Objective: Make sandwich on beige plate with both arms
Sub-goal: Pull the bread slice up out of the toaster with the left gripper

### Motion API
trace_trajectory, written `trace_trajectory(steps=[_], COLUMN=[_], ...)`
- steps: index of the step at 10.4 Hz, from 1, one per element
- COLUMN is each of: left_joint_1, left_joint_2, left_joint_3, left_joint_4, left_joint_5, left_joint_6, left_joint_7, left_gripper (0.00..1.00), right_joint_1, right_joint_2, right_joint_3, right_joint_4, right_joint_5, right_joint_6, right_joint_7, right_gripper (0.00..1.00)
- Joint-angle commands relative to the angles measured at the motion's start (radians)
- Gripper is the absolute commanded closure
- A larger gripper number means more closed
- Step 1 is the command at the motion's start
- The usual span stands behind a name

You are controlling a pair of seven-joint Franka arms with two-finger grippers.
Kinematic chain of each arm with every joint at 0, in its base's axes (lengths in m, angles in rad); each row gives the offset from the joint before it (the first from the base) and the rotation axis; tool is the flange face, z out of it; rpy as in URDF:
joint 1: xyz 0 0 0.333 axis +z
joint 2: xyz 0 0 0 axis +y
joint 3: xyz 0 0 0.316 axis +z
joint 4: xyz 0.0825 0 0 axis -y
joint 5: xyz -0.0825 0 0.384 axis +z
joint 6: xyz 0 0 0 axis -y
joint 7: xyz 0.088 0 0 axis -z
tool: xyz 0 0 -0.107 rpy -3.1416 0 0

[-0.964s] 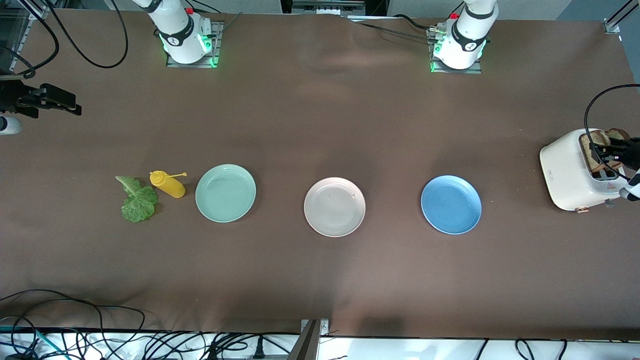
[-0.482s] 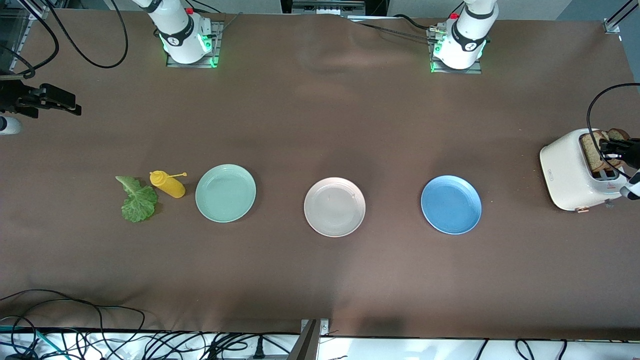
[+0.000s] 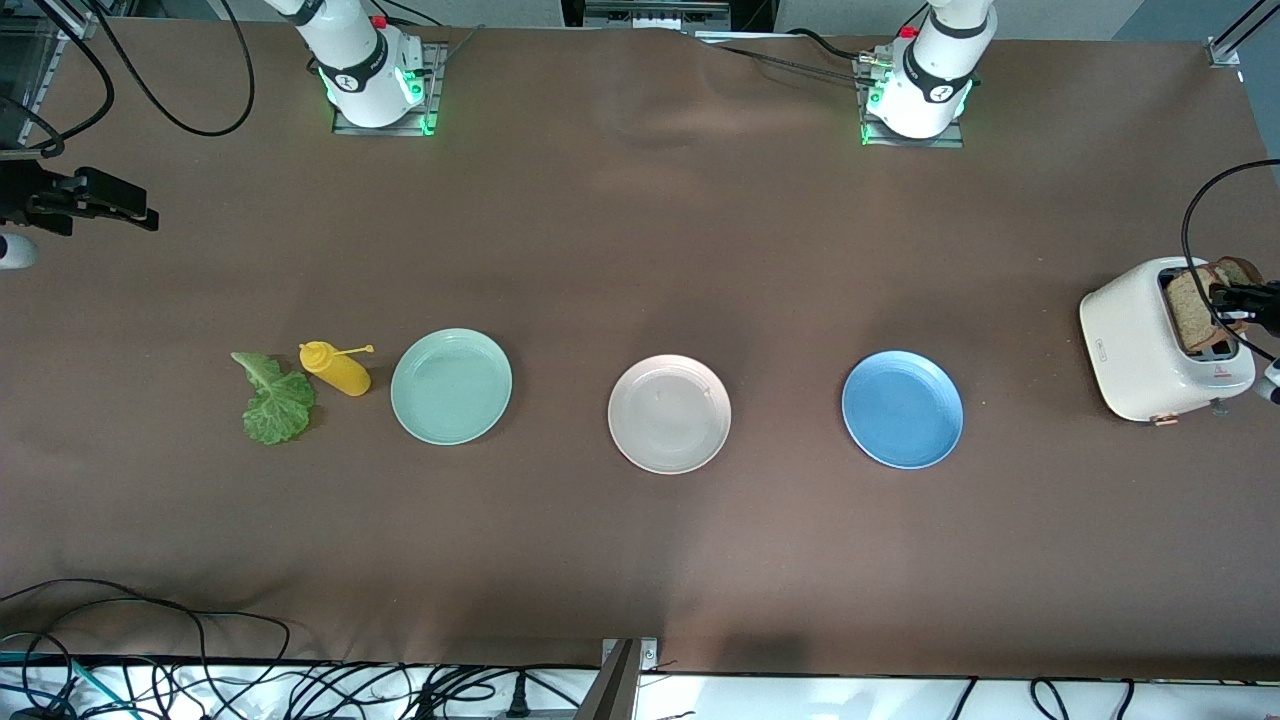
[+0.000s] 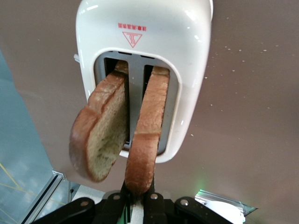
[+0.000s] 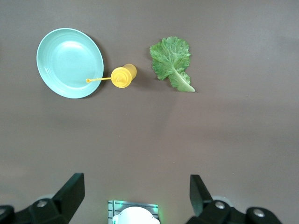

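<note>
Front view: three round, shallow plates stand in a row on the brown desk (image 3: 640,250), well apart: mint-green plate (image 3: 451,386), beige plate (image 3: 669,413), blue plate (image 3: 902,408). Wide bare cloth lies around them. A ruffled lettuce leaf (image 3: 273,400) lies just beside a yellow squeeze bottle (image 3: 337,367) toward the right arm's end. The white toaster (image 3: 1150,340) sits at the desk's edge at the left arm's end, with the left claw (image 3: 1235,296) over it.

Left wrist view: the left claw (image 4: 132,198) is clamped on the crust of one bread slice (image 4: 147,135) standing in a slot; a second slice (image 4: 100,133) leans outward.

Right wrist view: the right claw (image 5: 135,191) hangs high, fingers (image 5: 72,189) spread wide, over bare desk near the lettuce.
</note>
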Motion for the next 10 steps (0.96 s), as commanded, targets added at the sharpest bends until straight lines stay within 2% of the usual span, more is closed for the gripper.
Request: trace_trajectory(steps=[1,4,6,7,8,10], left_joint_1=[-0.03,-0.036,-0.097,-0.131,-0.172,-0.208], left_joint_2=[-0.06,-0.072,-0.072,-0.072,-0.072,-0.063], left_joint_3=[-0.02,-0.121,-0.17,-0.182,-0.185,-0.185], left_joint_4=[0.026,0.115,0.138,0.137,0.137,0.137], left_joint_5=[0.013,0.008,0.006,-0.021,-0.073,-0.282], left_joint_6=[-0.042,-0.123,-0.179,-0.182,-0.182,-0.153], left_joint_7=[0.021,0.011,-0.025,-0.108,-0.227,-0.494], left_gripper=[1.0,1.0,1.0,1.0,1.0,1.0], right_joint_1=[-0.003,-0.003,-0.003,-0.003,-0.003,-0.003], right_joint_2=[-0.008,-0.008,-0.008,-0.007,-0.008,-0.008], right_joint_3=[-0.002,-0.002,-0.002,-0.002,-0.002,-0.002], right_joint_4=[0.015,0.015,0.015,0.015,0.015,0.015], right_joint_5=[-0.004,-0.004,-0.004,-0.004,-0.004,-0.004], right_joint_6=[-0.02,-0.02,-0.02,-0.02,-0.02,-0.02], right_joint_7=[-0.015,-0.015,-0.015,-0.015,-0.015,-0.015], right_gripper=[0.0,0.0,0.0,0.0,0.0,0.0])
